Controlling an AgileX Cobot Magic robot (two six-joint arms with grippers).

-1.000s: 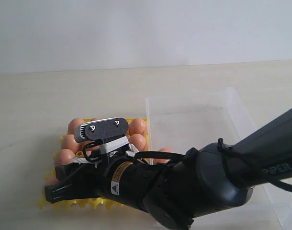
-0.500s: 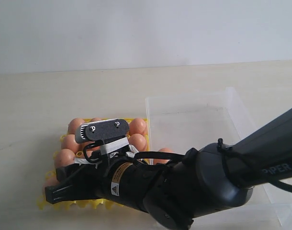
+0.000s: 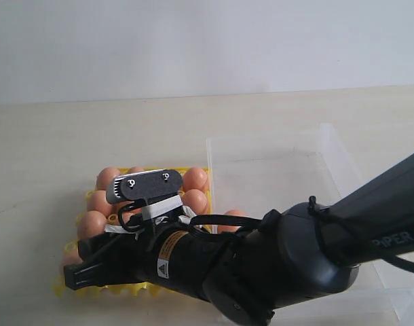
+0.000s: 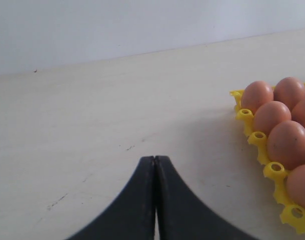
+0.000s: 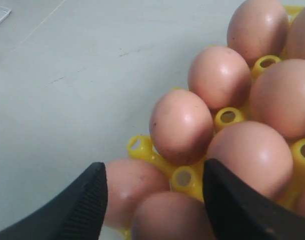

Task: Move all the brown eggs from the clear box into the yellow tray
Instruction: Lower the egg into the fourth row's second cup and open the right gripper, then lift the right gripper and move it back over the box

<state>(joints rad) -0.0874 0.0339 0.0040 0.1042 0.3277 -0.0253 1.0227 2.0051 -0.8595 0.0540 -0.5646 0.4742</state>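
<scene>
My right gripper (image 5: 153, 166) gapes wide over the brown eggs (image 5: 181, 125) at a corner of the yellow tray (image 5: 140, 147). In the exterior view its arm (image 3: 295, 265) hides most of that tray. My left gripper (image 4: 155, 159) is pinched together.

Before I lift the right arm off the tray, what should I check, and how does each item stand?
1. The right fingers stand apart: ok.
2. Those fingers are clear of the eggs: cannot tell; two eggs lie close between them.
3. The eggs in view sit in the tray: not ok; one still lies in the clear box.
4. The left fingers are shut and off the tray: ok.
5. The box is emptied: not ok; an egg still lies in it.
6. Every tray cup is filled: cannot tell; the arm covers some.
</scene>
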